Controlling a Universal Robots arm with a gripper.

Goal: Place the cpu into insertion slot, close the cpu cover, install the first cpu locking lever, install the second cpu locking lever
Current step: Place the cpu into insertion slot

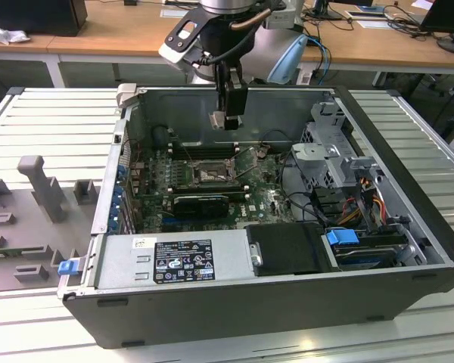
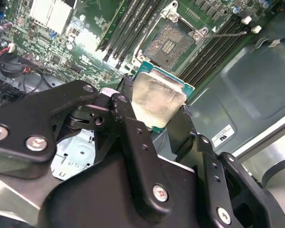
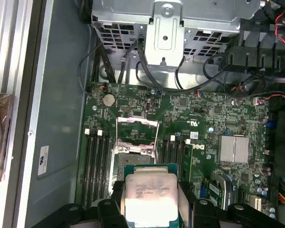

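1. Step in hand: this is judged to be the first step, placing the chip (image 2: 159,97) into the socket (image 2: 170,43). Nothing is seated yet.
2. Grip: the chip is clamped by two opposite edges in the gripper (image 2: 156,111). The fingers (image 2: 126,107) are drawn in only to the chip's width, and nothing else is held.
3. Chip position: the chip is carried in the air inside the open computer case (image 1: 287,318), clear of the green circuit board (image 1: 265,200). In the exterior view it is seen at about 12 o'clock from the socket, well apart from it.
4. Socket condition: the dark centre is exposed and unoccupied. In the first wrist view the cover (image 3: 137,121) appears to be swung up and clear of the opening.
5. Requirements of the placing, as judged:
   - The chip is to be centred over the socket.
   - Its edges are to be squared with the metal rim.
   - It is to be kept level and let down straight, with no sliding across the contacts.
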